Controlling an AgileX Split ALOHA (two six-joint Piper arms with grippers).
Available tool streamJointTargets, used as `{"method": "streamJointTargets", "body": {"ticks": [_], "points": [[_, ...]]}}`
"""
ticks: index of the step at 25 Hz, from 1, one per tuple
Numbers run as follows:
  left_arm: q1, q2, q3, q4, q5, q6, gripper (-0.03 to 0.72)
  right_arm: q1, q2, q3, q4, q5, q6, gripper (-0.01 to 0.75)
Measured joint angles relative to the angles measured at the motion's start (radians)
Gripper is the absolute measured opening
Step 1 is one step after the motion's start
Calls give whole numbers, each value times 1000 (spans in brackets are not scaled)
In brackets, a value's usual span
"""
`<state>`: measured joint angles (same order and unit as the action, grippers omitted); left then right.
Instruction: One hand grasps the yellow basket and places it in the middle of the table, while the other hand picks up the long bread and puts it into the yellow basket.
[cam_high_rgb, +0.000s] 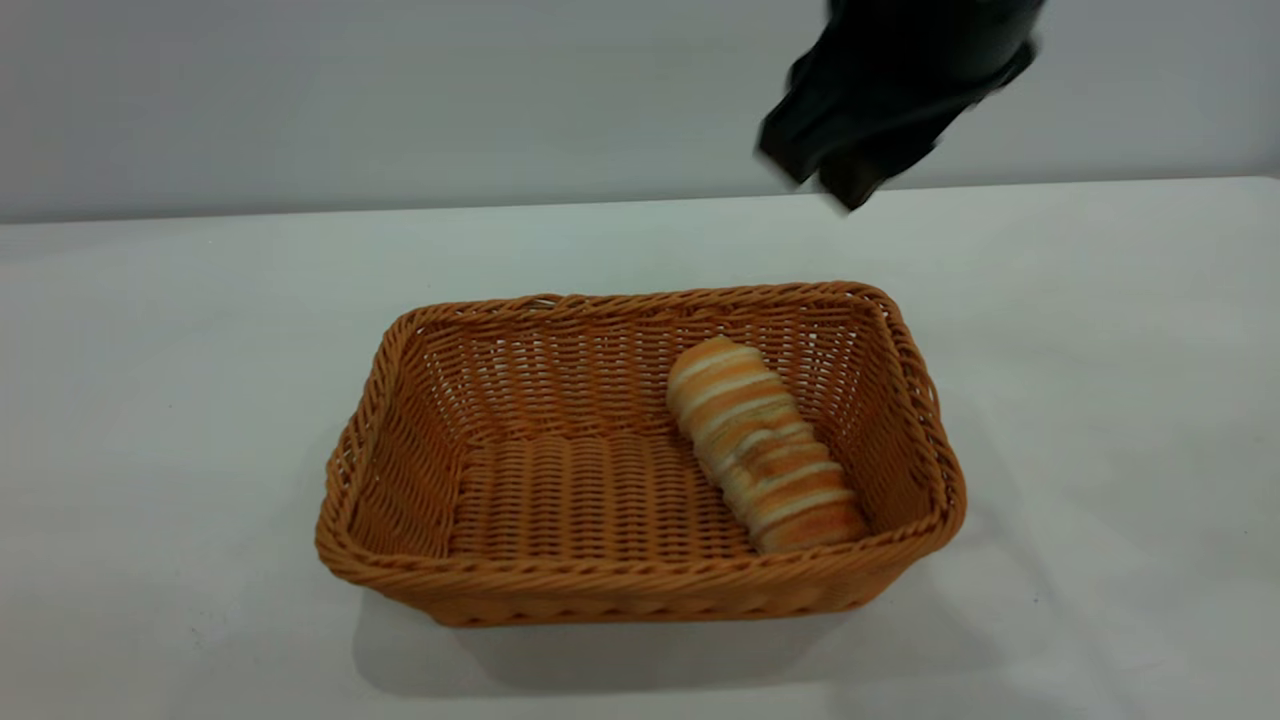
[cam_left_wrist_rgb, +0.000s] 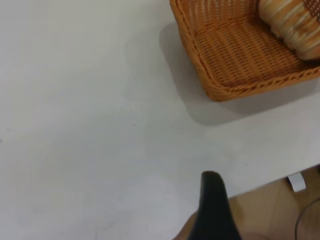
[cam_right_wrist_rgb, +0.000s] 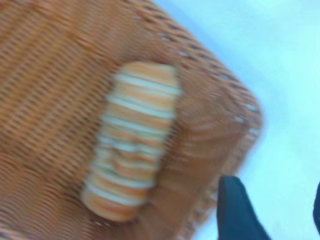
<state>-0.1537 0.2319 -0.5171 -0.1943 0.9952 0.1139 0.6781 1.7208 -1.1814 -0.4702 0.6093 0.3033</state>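
The yellow basket (cam_high_rgb: 640, 590) stands in the middle of the white table (cam_high_rgb: 160, 400). The long bread (cam_high_rgb: 760, 445) lies inside it, along its right side, one end leaning on the back wall. My right gripper (cam_high_rgb: 822, 178) hangs in the air above and behind the basket's back right corner, open and empty. In the right wrist view the bread (cam_right_wrist_rgb: 132, 165) lies in the basket (cam_right_wrist_rgb: 45, 100) below the gripper (cam_right_wrist_rgb: 275, 215). My left gripper (cam_left_wrist_rgb: 212, 205) is out of the exterior view; its wrist view shows it over the table edge, well away from the basket (cam_left_wrist_rgb: 235, 55).
Bare tabletop lies on all sides of the basket. A grey wall (cam_high_rgb: 400, 90) runs behind the table. In the left wrist view the table edge and a wooden floor (cam_left_wrist_rgb: 280, 210) with a cable show.
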Motion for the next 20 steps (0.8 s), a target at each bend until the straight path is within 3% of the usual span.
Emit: {"method": "streamJointTargets", "body": {"ticks": [10,20], "points": [[0,-208,5,15,81,-2,584,0,-277,47,-93,203,87,380],[0,-253,21,44,125,-7,584,0,-661,89,-92,405,92,326]]}}
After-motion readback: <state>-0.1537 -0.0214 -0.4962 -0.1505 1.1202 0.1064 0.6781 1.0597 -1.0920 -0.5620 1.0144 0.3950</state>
